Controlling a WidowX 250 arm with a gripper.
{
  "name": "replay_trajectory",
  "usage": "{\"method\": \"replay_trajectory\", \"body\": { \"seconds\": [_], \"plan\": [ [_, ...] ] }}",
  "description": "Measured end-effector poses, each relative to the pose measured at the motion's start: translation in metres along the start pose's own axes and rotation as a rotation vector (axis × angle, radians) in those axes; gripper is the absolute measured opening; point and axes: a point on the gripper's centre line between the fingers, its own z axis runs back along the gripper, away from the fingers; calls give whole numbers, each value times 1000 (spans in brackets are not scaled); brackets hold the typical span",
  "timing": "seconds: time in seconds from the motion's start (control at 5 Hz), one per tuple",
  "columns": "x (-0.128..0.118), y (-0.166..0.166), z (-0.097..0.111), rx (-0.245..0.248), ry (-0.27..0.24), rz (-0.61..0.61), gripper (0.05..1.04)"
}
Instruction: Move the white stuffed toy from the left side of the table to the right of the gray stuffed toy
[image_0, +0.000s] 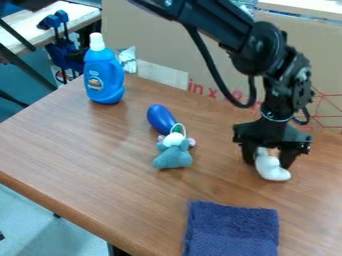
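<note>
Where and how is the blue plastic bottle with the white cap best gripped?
Probably best by the white cap, from straight above, with one finger on each side. The blue plastic bottle stands upright, and its cap is narrower than the body and sticks up free.

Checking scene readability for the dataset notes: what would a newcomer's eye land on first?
Probably the black gripper at the picture's right, closed around a white curved object. Next, the bright blue bottle with a white cap, upright near the table's far edge, and the dark blue cloth at the near edge.
</note>
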Motion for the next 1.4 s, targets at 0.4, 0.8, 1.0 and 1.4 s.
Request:
{"method": "replay_trajectory", "body": {
  "seconds": [0.4,0.8,1.0,1.4],
  "plan": [
    [-7,2,17,7,-70,57,1007],
    [-17,8,70,-46,-204,70,1006],
    [-48,13,93,26,-9,-57,1005],
    [-101,47,104,-21,255,-170,1005]
  ]
}}
